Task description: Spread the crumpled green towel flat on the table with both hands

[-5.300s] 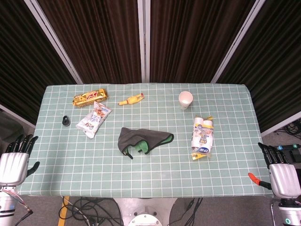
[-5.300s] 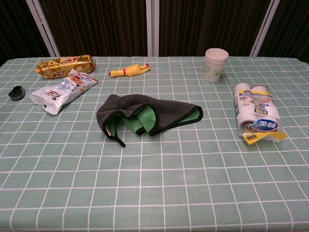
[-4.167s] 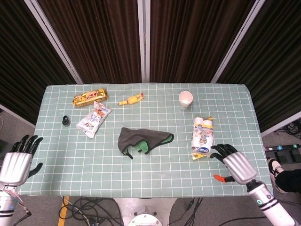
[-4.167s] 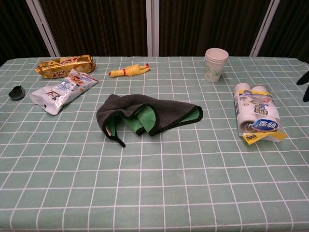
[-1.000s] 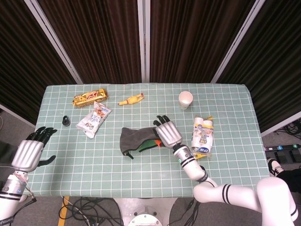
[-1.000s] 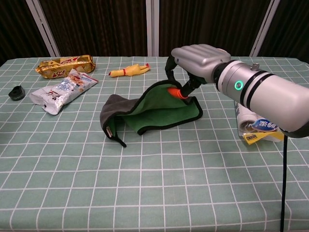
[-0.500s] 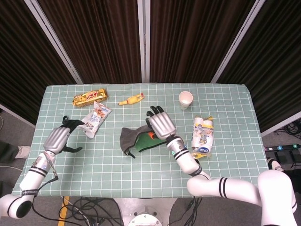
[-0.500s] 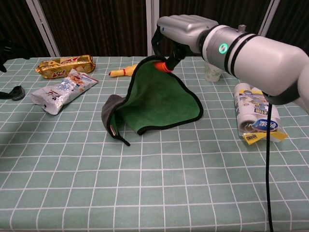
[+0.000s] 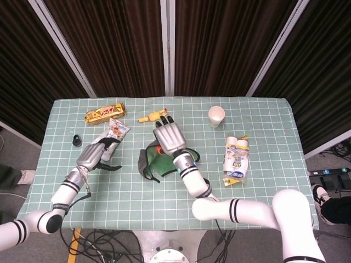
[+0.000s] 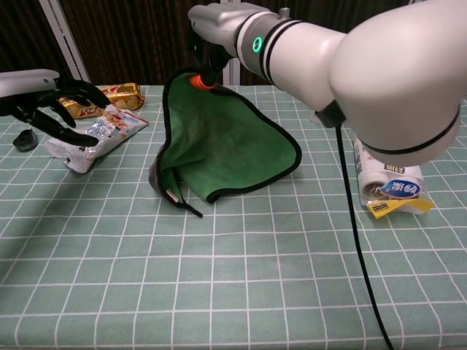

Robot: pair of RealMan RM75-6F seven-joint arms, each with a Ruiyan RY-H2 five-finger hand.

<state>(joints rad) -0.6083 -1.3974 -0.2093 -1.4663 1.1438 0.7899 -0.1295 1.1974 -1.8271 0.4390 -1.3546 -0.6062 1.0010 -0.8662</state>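
Right hand (image 10: 219, 29): raised over the middle of the table, pinching one corner of the green towel (image 10: 226, 146) so that the cloth hangs open below it.
Left hand (image 10: 51, 102): holds nothing, fingers apart, hovering over the table's left part just beside the snack bag.
Green towel: one; green face with a dark border, its lower folds touching the table (image 10: 241, 292) near the centre, a grey bunched part at its left end.
Snack bag (image 10: 102, 135): one, white and blue, near the left edge; its print is too small to read.
Gold packet (image 9: 104, 113): one, red lettering that cannot be read, at the far left corner.
Yellow toy (image 9: 152, 116): one, near the far edge, between packet and cup.
Paper cups (image 9: 216, 115): stacked, count cannot be told, toward the far right.
Wrapped pack (image 10: 387, 175): one, white rolls with a blue and yellow label, near the right edge; writing unreadable.
Black ring (image 9: 77, 141): one, small, by the left edge.
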